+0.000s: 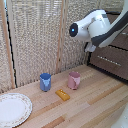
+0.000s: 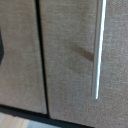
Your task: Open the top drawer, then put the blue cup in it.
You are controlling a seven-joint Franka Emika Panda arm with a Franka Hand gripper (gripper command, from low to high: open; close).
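Standing empty-looking on the table, the blue cup (image 1: 45, 81) and pink cup (image 1: 74, 80); hand empty, whether open or closed unclear.

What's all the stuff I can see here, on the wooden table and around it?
blue cup: one, blue, upright on the wooden table, toward the exterior view's left.
pink cup: one, pink, upright, to the right of the blue cup, apart from it.
small block: one, orange-yellow, lying flat in front of the two cups.
plate: one, white with a patterned rim, at the table's near left corner.
drawers: dark brown fronts with silver bar handles, at the exterior view's right; count unclear.
woven screen: beige panels behind the table.
robot arm: one, white and black, up by the drawers; gripper mostly hidden.
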